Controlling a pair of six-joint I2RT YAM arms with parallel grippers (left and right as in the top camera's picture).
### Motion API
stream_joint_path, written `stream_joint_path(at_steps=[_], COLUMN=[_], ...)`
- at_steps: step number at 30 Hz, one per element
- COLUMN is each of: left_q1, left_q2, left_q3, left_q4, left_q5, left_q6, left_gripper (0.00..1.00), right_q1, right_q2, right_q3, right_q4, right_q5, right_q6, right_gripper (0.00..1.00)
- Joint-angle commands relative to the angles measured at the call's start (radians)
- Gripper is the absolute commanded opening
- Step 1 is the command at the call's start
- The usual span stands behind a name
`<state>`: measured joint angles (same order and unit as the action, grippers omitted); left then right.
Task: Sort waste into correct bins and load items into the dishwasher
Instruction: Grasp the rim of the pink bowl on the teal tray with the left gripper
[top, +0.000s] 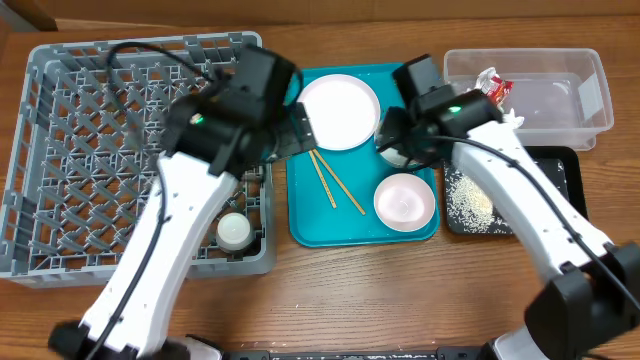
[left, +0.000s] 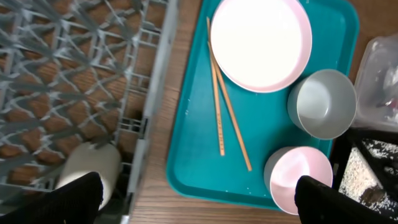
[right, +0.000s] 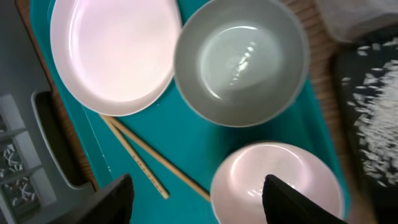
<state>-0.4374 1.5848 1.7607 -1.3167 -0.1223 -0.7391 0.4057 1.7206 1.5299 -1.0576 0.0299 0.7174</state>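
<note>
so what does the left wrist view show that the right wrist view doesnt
Only the left wrist view shows the small white cup lying in the grey dish rack, plus the teal tray's near edge on the wooden table. Only the right wrist view looks straight down into the grey-white bowl. Both share the plate, the chopsticks, the pinkish bowl and the rice in the black tray.

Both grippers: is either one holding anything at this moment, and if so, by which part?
Nothing is held. The left gripper is open above the teal tray; the right gripper is open over the pink bowl, not touching it.
</note>
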Motion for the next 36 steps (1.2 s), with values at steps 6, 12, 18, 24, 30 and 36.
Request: stream_joint_path(at_steps=[6,12,18,24,30,36], left_q1=[-0.117,-0.218,-0.258,-0.255,-0.257,-0.257], left_q2=[0.132,0.254,0.395,0.536,0.621,0.652], left_q3=[0.014,0.014,0.014,0.014,0.014,0.014], left_q4=[0.061,0.111,0.173,0.243,0.275,0.278], left_q5=[0.038,0.08,0.17,0.23,0.254,0.254], left_q6=[-0.035,0.016,0.169,0.382,0.471,0.47], left_gripper=[1.0,0.93,0.86,0.8,0.56,0.22], right_q1=[-0.162,-0.27,-0.323,-0.323,-0.323,-0.323], right_q2=[-0.174,-0.229,-0.232,-0.232,-0.232,-0.232], right_q3=[0.022,0.022,0.022,0.022,0.022,0.022], right_q4=[-0.097,-0.171,-0.259,-0.292,-0.298,-0.322], right_q5=[0.003,0.003,0.009,0.069,0.09,0.09], right_q6=[-0.015,-0.095,-0.124,-0.124,-0.124,-0.123], right_gripper=[0.68,0.69,0.77,1.0,1.0,1.0])
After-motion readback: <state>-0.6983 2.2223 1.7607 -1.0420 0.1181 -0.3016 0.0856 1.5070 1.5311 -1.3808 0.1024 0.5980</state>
